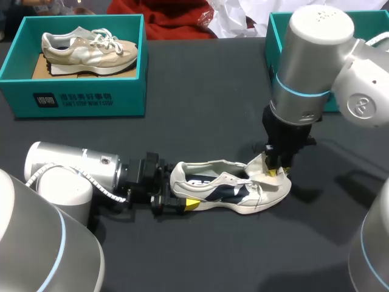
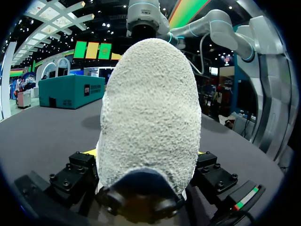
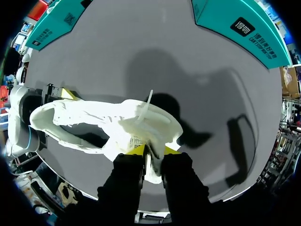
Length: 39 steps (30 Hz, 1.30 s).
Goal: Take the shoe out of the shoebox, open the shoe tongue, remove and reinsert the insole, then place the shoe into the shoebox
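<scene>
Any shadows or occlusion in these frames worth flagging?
Left wrist view: the white and navy sneaker fills the middle heel-first, hiding much of the dark grey table. Right wrist view: a heavy shadow lies on the table beyond the sneaker.

surface: counter (image 1: 200, 85) under a dark grey, matte cloth, flat and without folds | light: soft, coming from above | shadows (image 3: 155, 75): wide blurred dark patches on the cloth, seen most clearly in the right wrist view

On the dark table (image 1: 200, 79), a teal shoebox (image 1: 79, 97) sits far left, a second shoebox (image 1: 276, 30) far right. A white shoe (image 1: 231, 188) rests mid-front.
</scene>
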Each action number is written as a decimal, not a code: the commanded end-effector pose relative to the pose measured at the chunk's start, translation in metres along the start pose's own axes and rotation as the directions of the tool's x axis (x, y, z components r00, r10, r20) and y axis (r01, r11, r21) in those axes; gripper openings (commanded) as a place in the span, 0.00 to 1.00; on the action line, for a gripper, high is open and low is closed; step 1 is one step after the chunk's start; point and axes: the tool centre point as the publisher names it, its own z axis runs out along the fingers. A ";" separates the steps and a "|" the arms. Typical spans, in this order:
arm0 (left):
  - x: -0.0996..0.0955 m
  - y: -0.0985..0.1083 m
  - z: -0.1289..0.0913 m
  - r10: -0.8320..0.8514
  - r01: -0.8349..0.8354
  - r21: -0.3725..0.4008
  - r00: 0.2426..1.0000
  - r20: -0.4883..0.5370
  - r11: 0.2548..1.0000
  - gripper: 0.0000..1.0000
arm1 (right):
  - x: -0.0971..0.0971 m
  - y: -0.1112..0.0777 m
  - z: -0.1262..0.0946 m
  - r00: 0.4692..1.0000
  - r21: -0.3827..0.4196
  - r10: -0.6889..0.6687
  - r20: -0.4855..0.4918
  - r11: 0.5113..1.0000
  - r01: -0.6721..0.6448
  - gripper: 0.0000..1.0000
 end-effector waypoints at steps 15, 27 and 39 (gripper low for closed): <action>0.001 0.004 0.002 0.000 0.000 -0.002 1.000 -0.001 1.000 0.00 | -0.025 0.000 -0.016 0.983 -0.021 0.115 0.144 0.993 -0.113 0.38; 0.001 0.004 0.002 0.000 0.000 -0.002 1.000 -0.001 1.000 0.00 | -0.018 -0.011 -0.072 0.978 -0.079 0.068 0.196 0.995 -0.053 0.38; 0.001 0.004 0.002 0.000 0.000 -0.002 1.000 -0.001 1.000 0.00 | 0.018 -0.016 -0.123 0.965 -0.109 -0.151 0.215 0.978 0.178 0.36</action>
